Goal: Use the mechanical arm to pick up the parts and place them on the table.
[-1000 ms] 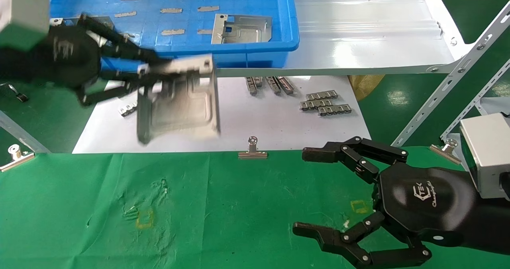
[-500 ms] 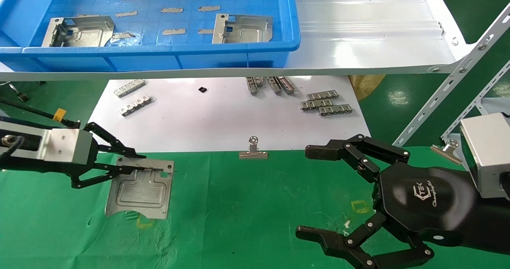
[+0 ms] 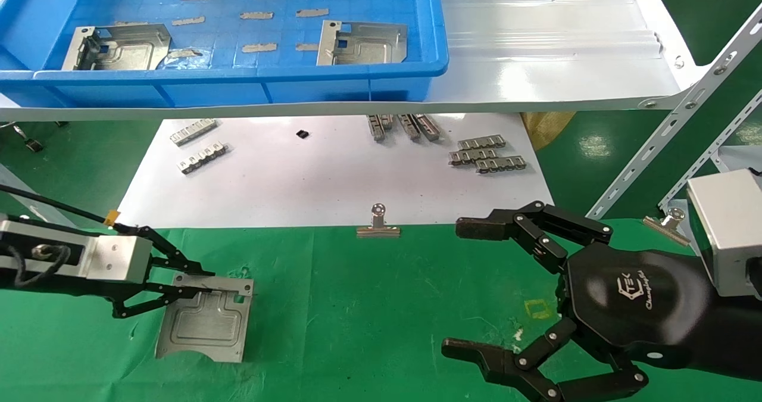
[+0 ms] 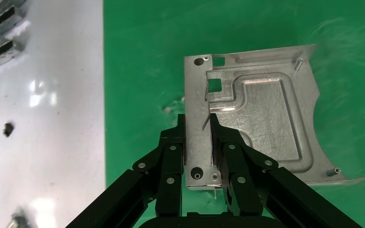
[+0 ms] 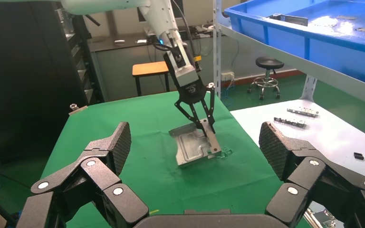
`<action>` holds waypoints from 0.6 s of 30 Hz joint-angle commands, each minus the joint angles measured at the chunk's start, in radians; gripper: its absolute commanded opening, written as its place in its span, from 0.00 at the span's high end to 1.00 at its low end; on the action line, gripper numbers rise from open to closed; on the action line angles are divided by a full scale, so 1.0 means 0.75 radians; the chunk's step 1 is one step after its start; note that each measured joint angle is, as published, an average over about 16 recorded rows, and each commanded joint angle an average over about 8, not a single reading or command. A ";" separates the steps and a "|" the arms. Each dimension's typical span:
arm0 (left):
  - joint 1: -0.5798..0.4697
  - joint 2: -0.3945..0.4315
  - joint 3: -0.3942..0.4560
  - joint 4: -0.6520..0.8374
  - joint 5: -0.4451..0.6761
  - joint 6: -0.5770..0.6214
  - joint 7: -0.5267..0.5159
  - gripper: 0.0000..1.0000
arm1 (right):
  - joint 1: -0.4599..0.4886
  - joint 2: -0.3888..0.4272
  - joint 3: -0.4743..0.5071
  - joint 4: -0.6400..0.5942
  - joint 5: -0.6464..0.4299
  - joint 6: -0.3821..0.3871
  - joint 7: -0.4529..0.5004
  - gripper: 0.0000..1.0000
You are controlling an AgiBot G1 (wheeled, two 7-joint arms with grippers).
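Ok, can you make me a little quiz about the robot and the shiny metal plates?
1. True or false: the left pincer is clamped on the folded edge of a metal plate that touches the green table.
2. How many plates lie in the blue tray?
3. Which describes the right pincer? A) open, holding nothing B) shut on a plate C) inside the tray

Key:
1. True
2. Two: one at the left, one at the right
3. A
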 commanded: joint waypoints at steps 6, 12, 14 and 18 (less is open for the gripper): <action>-0.001 0.037 0.020 0.044 0.033 -0.021 0.021 0.00 | 0.000 0.000 0.000 0.000 0.000 0.000 0.000 0.00; -0.021 0.039 0.009 0.070 0.012 0.011 0.005 0.00 | 0.000 0.000 0.000 0.000 0.000 0.000 0.000 0.00; -0.027 0.036 -0.002 0.083 -0.012 0.036 -0.012 0.00 | 0.000 0.000 0.000 0.000 0.000 0.000 0.000 0.00; -0.019 0.031 -0.019 0.099 -0.074 0.087 -0.056 0.00 | 0.000 0.000 0.000 0.000 0.000 0.000 0.000 0.00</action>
